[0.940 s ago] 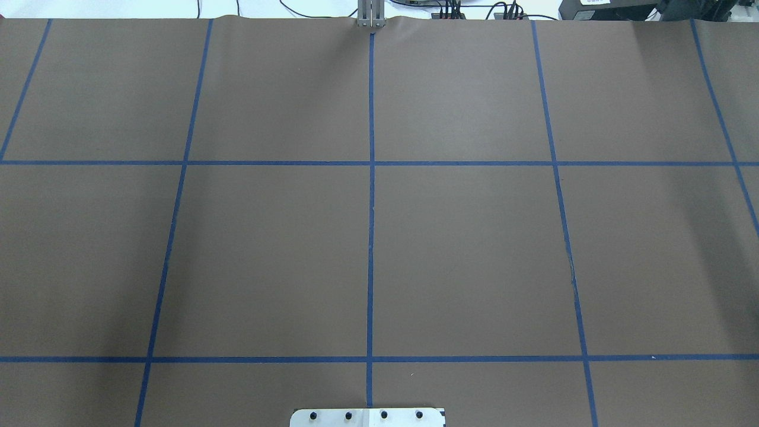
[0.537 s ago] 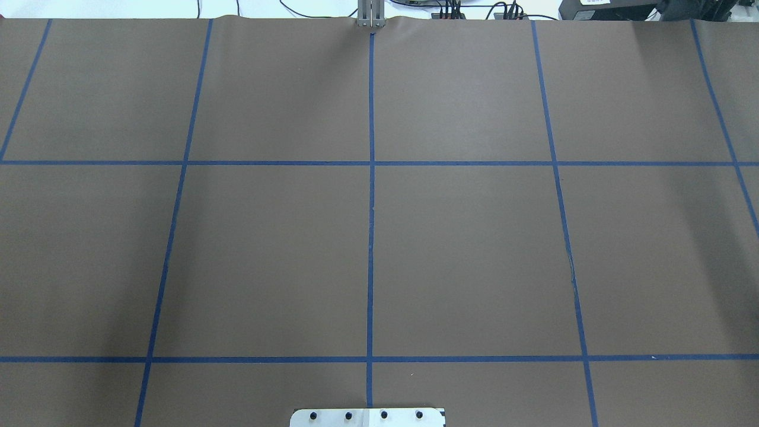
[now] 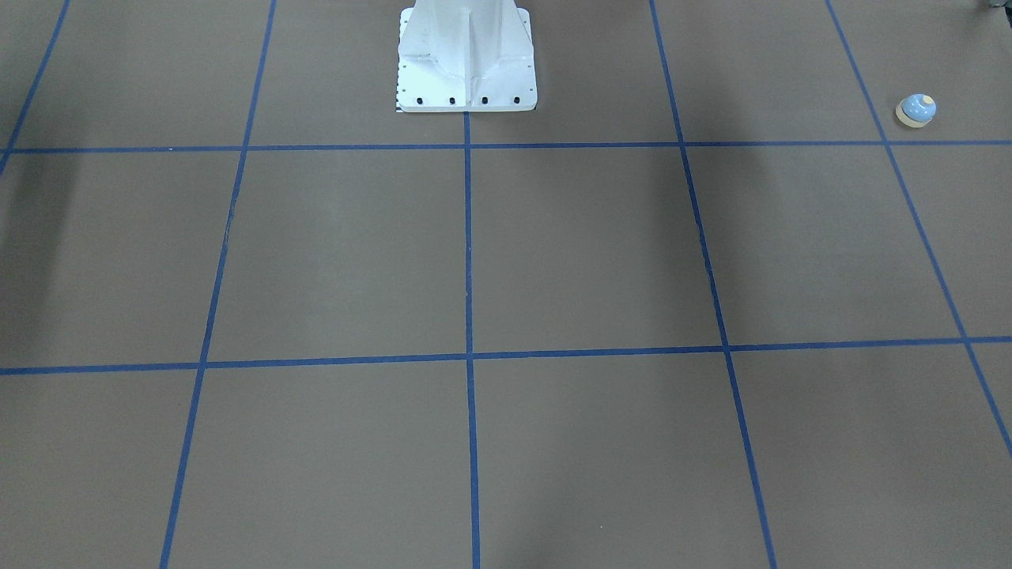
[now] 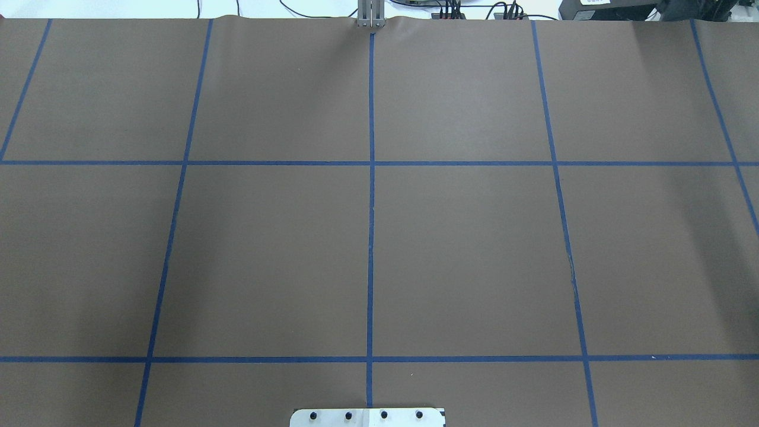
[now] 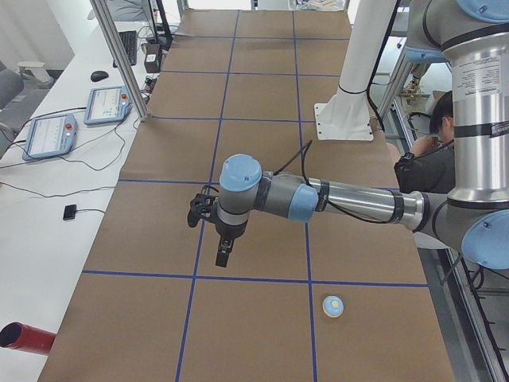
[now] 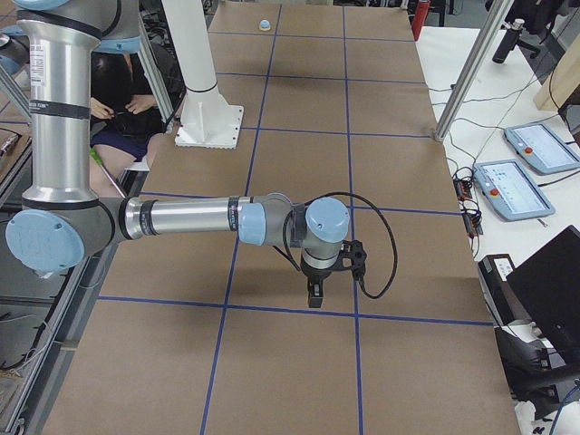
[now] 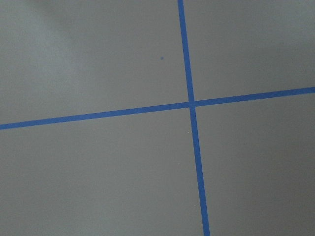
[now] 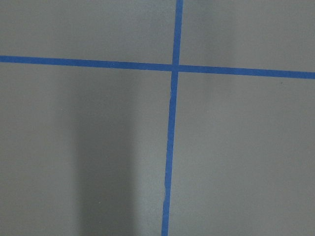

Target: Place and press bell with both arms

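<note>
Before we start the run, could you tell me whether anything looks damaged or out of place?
Only minor things: the blue tape line right of centre is scuffed and kinked partway along, and the bell stands upright far out on the robot's left, outside the overhead view.

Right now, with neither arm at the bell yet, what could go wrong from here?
1. The bell sits far toward the left end of the table, outside the overhead view and both wrist views, so the approach may be poorly monitored.
2. The right gripper hangs far off toward the other end. Pressing likely needs the left gripper to reach down onto the smooth dome, where it might slip.
</note>
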`<control>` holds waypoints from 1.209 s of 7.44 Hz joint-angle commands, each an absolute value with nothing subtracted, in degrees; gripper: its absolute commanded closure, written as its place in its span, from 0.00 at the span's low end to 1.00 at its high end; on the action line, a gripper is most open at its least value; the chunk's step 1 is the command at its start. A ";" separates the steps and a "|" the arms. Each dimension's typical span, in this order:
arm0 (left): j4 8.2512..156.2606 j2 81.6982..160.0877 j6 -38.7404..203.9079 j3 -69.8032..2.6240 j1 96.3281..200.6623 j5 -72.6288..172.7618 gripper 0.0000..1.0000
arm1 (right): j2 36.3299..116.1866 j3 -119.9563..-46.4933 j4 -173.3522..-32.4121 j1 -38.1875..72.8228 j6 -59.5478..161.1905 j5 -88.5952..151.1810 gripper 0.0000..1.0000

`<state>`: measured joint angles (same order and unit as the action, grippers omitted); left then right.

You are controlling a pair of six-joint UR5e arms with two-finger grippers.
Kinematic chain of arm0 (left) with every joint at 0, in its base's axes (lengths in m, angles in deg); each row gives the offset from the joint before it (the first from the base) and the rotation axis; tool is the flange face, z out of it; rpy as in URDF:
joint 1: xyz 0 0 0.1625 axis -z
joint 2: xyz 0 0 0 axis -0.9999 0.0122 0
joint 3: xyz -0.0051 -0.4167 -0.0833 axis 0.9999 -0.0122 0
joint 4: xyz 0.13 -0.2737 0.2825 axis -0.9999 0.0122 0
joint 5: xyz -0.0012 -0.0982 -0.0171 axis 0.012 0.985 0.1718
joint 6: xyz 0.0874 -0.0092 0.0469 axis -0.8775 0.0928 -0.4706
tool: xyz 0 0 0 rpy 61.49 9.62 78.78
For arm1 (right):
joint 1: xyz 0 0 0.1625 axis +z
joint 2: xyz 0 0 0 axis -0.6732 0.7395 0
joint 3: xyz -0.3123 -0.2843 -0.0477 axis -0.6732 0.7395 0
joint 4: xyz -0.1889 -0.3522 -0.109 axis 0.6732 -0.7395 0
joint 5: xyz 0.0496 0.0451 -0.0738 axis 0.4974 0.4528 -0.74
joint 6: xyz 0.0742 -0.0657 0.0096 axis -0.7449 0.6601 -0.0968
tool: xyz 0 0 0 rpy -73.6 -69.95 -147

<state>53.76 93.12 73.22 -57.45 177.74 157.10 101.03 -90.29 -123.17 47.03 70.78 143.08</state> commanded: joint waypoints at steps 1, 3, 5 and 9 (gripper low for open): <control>42.64 93.66 87.12 -68.08 175.28 156.95 0.00 | 100.85 -90.16 -123.17 46.98 70.84 143.01 0.00; 42.35 93.65 103.18 -72.24 169.57 155.20 0.00 | 101.11 -90.51 -123.08 46.98 70.75 143.01 0.00; 41.40 92.87 120.60 -75.24 161.94 153.26 0.00 | 101.55 -90.86 -123.17 46.98 70.75 143.01 0.00; 35.43 92.60 165.12 -77.18 132.36 130.28 0.00 | 101.64 -90.86 -123.17 46.98 70.75 143.01 0.00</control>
<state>37.43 92.74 150.48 -77.03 142.51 137.56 101.63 -90.86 -123.16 46.99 70.74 143.08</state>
